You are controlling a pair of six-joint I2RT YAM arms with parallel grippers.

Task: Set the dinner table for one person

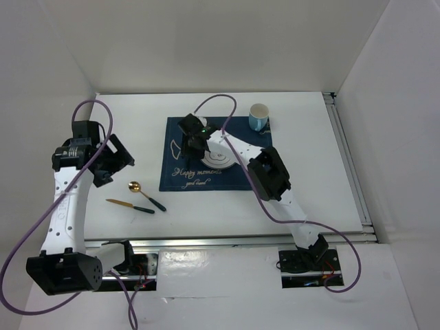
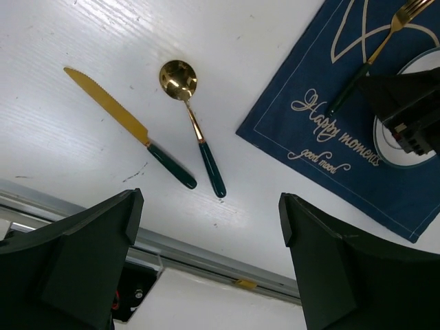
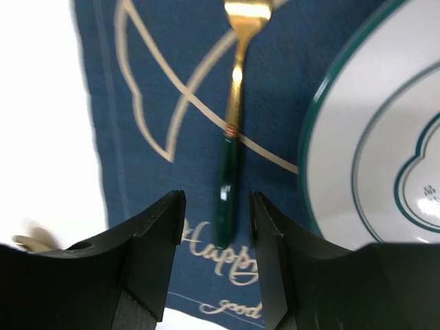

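The white dinner table (image 1: 309, 179) carries a navy placemat (image 1: 172, 180) with a white, green-rimmed plate (image 1: 223, 159) on it. A gold fork with a green handle (image 3: 232, 137) lies on the mat left of the plate (image 3: 371, 151). My right gripper (image 3: 217, 213) is open, its jaws either side of the fork's handle end with a gap on each side; in the top view it (image 1: 189, 141) hides the fork. A gold spoon (image 2: 196, 130) and knife (image 2: 127, 126) lie on the bare table left of the mat. My left gripper (image 2: 210, 227) is open and empty above them.
A blue-and-white cup (image 1: 258, 115) stands at the mat's far right corner. Metal rails run along the near edge (image 1: 227, 240) and the right edge (image 1: 350, 165). White walls close in the back and both sides. The right arm (image 1: 268, 172) lies across the mat's right half.
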